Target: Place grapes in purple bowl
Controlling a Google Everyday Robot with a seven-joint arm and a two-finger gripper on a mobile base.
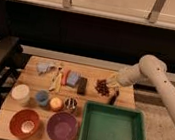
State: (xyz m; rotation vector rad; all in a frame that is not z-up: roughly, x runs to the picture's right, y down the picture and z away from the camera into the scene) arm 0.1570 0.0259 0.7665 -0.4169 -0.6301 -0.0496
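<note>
The gripper (110, 83) is up above the grapes (102, 87); whether it grips them I cannot tell. Best lift them clear, then lower into the purple bowl (61, 127).

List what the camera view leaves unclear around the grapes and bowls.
Camera view:
- Pincer, up above the grapes: contact between them too blurred to tell.
- Orange bowl: pale thing inside too small to identify.
- Arm: base cut off by the right edge.
</note>
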